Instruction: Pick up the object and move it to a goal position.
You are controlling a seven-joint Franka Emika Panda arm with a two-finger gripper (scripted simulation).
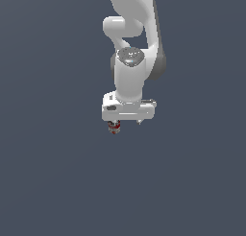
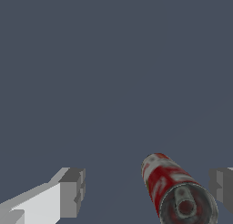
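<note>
The object, a small can with a red and white label and a dark silvery top [image 2: 170, 184], stands between my gripper's fingers in the wrist view. It is close to one grey finger pad [image 2: 222, 189] and far from the other [image 2: 73, 193]. My gripper [image 2: 148, 191] is open, with its jaws wide apart. In the exterior view the can [image 1: 114, 128] peeks out under the white gripper [image 1: 127, 123], towards the exterior view's left. Most of the can shows below the hand there.
The ground is a plain dark blue-grey surface [image 1: 53, 182] in both views. The white arm [image 1: 132, 62] rises above the gripper to the top of the exterior view. No other objects show.
</note>
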